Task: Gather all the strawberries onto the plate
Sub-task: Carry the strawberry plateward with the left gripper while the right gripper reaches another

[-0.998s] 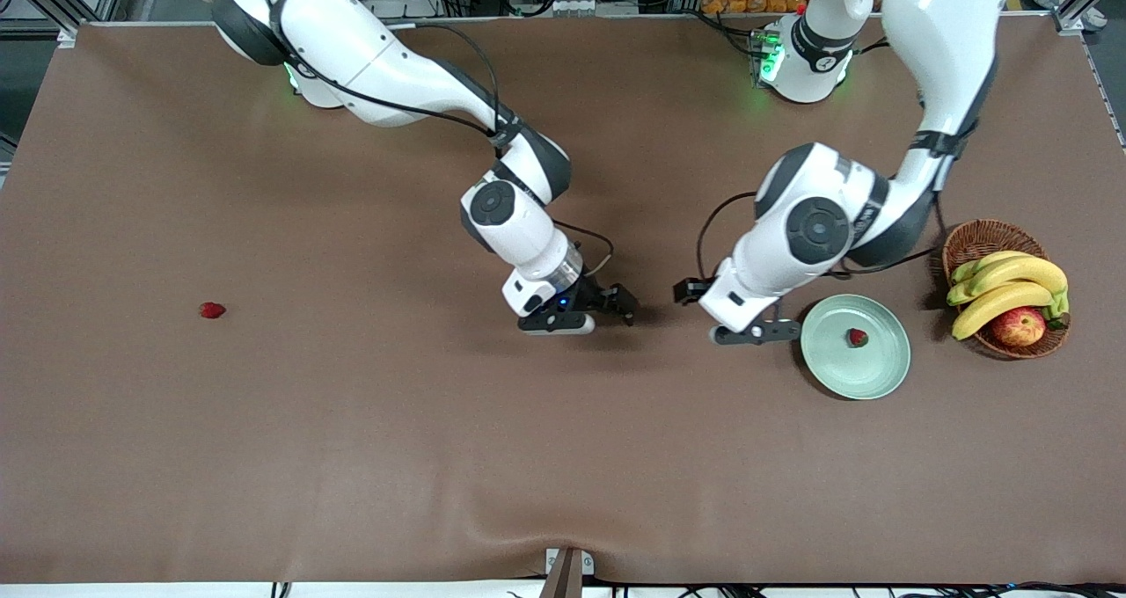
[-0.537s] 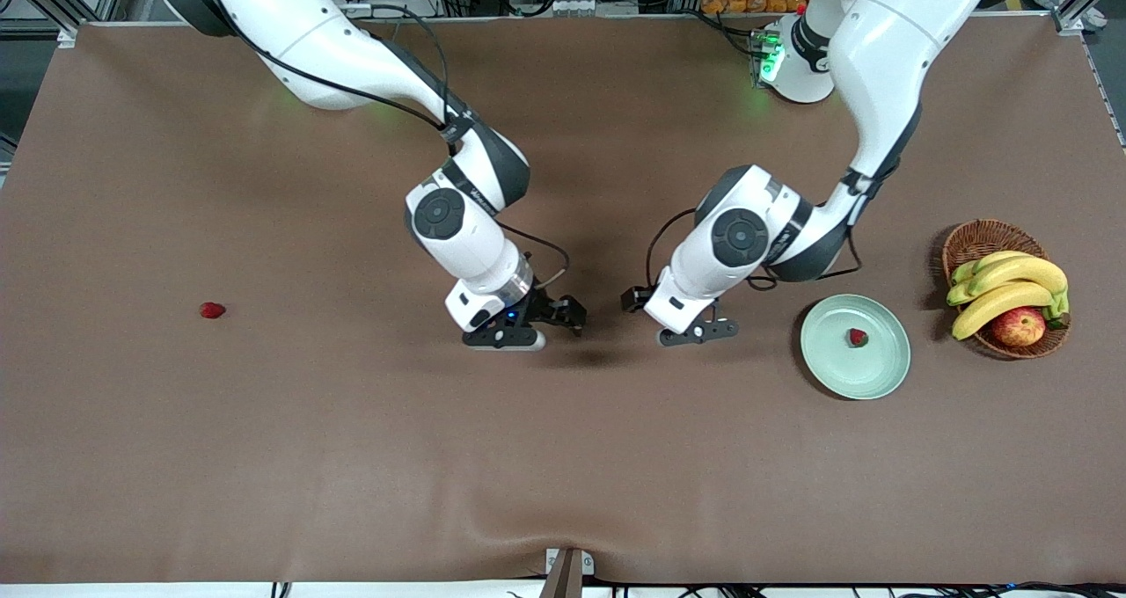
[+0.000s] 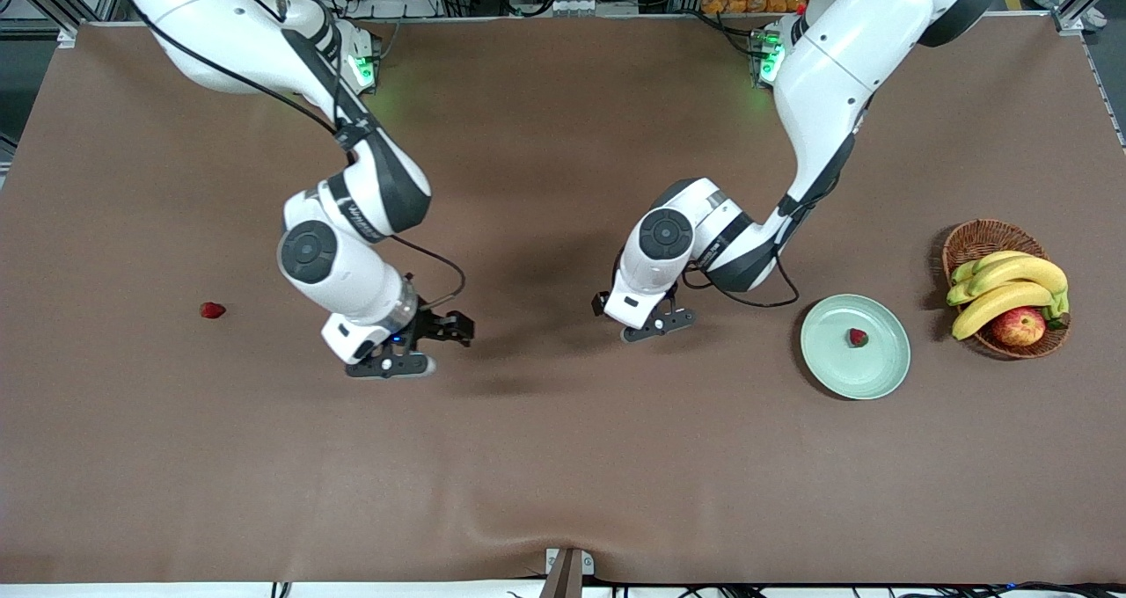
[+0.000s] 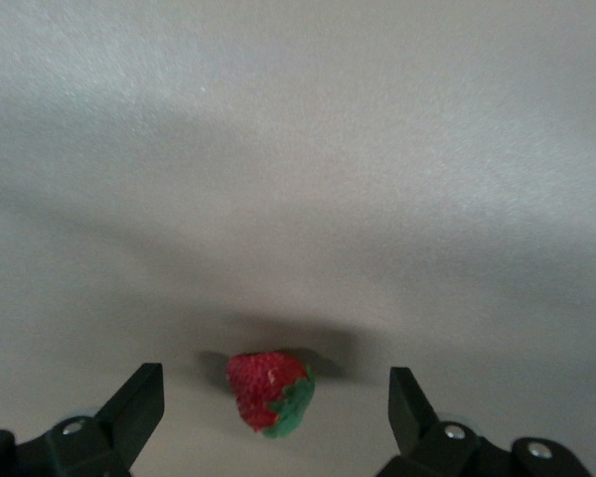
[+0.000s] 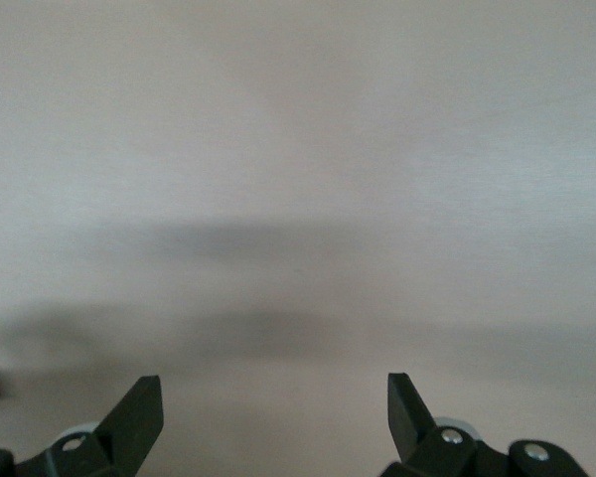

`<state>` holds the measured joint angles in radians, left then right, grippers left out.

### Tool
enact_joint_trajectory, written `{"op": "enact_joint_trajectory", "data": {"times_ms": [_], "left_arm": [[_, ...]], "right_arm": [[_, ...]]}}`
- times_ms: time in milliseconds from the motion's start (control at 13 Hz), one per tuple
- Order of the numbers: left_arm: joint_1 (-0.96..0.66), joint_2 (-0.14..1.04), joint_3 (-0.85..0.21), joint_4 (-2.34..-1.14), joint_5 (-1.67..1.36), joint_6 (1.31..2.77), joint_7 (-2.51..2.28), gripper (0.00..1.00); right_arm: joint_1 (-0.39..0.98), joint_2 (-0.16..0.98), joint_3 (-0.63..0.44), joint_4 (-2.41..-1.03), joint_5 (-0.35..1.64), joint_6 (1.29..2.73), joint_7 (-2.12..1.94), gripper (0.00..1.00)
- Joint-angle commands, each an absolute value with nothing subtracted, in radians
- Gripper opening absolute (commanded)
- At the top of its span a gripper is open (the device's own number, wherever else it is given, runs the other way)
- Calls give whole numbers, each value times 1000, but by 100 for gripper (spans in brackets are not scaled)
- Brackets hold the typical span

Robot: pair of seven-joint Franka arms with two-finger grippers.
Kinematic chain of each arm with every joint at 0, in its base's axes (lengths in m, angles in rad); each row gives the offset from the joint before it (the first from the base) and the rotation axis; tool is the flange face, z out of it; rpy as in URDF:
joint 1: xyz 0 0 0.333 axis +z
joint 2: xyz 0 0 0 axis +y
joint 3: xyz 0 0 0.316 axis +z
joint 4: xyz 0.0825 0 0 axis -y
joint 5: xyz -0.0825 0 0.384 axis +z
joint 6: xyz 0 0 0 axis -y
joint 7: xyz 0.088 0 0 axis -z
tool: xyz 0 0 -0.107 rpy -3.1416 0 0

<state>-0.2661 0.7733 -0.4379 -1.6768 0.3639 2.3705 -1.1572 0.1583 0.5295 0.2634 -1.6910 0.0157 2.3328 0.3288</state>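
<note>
My left gripper [image 3: 653,326] hangs low over the brown table [image 3: 563,475], at mid-height and a little toward the left arm's end of the front view. Its jaws stand wide apart. In the left wrist view, one strawberry [image 4: 270,392] lies on the cloth in the gap of the left gripper [image 4: 276,409], red with a green leafy cap. Bare cloth shows between the berry and each black fingertip [image 4: 139,397]. From the front camera my own wrist hides this berry.

My right gripper [image 3: 420,350] hovers over bare cloth, slightly lower in the front view and toward the right arm's end. Its jaws are also spread wide and hold nothing. The right wrist view shows only the right gripper [image 5: 276,409] and shadowed cloth between its fingertips [image 5: 139,402].

A second strawberry [image 3: 211,310] lies alone on the table at mid-height, well toward the right arm's end and well apart from my right gripper.

The pale green plate [image 3: 858,378] sits toward the left arm's end, near my left gripper but not under it. A third strawberry [image 3: 858,338] rests on it, close to its centre.

Just beside the plate, closer to the table's edge at the left arm's end, stands a wicker basket [image 3: 976,237] holding bananas [image 3: 1007,286] and an apple [image 3: 1018,325].
</note>
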Motion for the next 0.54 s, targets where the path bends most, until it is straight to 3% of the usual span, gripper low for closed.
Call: {"op": "enact_joint_trajectory", "data": {"times_ms": [0,153,230,307,460], "left_arm": [[-307,791,-402,-1643,390,2372,-1190,100],[-307,796,-400,-1644,393,2372,-1190,99],[-307,796,-399,-1647,393,2372,-1190,93],[-307,796,-399,-1651,393,2368,-1196,83],[-304,796,-397,-1652,393,2365,-1198,51]], "right_arm": [[36,410,281,-1840,11,2336,160,100],[-53,374,281,-1871,9,2295,34,100],[-101,367,281,-1871,9,2255,-19,100],[-148,364,281,-1871,11,2226,-62,100],[-221,364,279,-1873,6,2212,-86,100]]}}
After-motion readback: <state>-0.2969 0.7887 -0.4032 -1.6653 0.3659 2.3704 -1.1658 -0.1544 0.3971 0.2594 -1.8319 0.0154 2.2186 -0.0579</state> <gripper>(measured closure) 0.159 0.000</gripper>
